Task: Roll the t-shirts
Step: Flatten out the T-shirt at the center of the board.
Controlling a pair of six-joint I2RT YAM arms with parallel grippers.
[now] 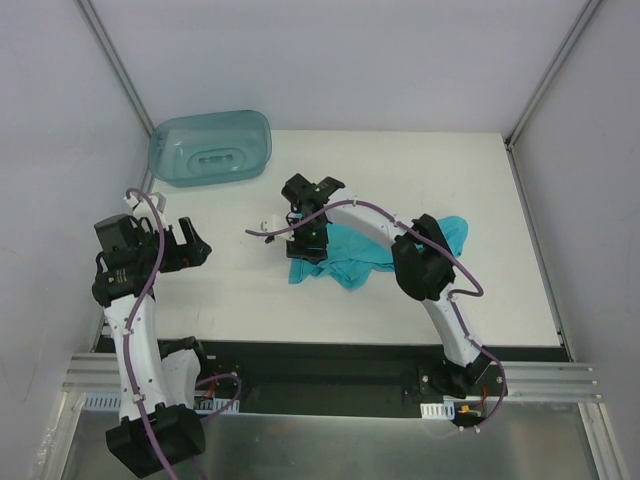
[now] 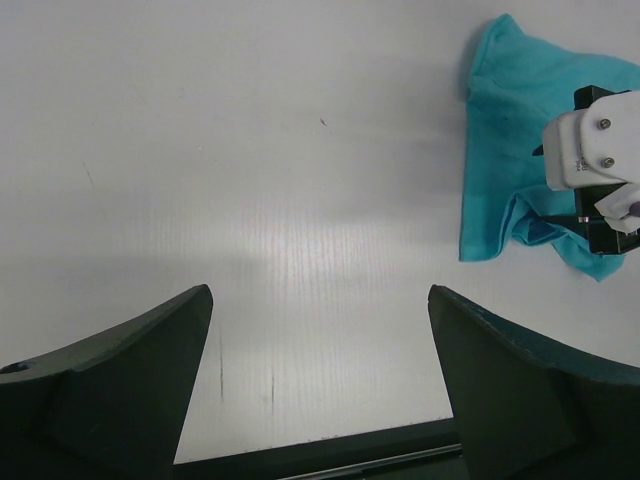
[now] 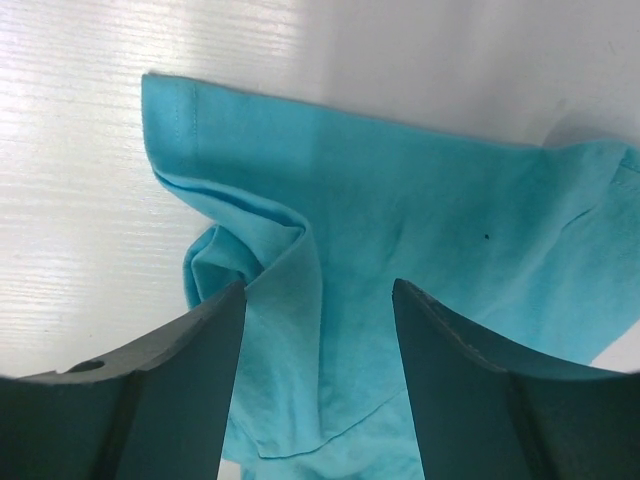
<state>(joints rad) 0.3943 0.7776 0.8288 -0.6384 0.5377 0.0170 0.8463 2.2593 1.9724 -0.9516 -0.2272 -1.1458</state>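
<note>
T-shirt (image 3: 400, 200) lies beneath half-open right pincer (image 3: 318, 300).

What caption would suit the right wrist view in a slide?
Open right gripper over the crumpled teal t-shirt on the white table.

You're viewing from above: t-shirt (image 1: 350, 262) lying on table (image 1: 400, 170), spreading from centre toward 3 o'clock. Bin (image 1: 210, 148) sitting at 10 o'clock of t-shirt, in far left corner, well apart. Right gripper (image 3: 318, 290) hanging over t-shirt's 9 o'clock edge. Left gripper (image 2: 320, 290) hovering over table farther out at 9 o'clock, well apart from t-shirt.
</note>
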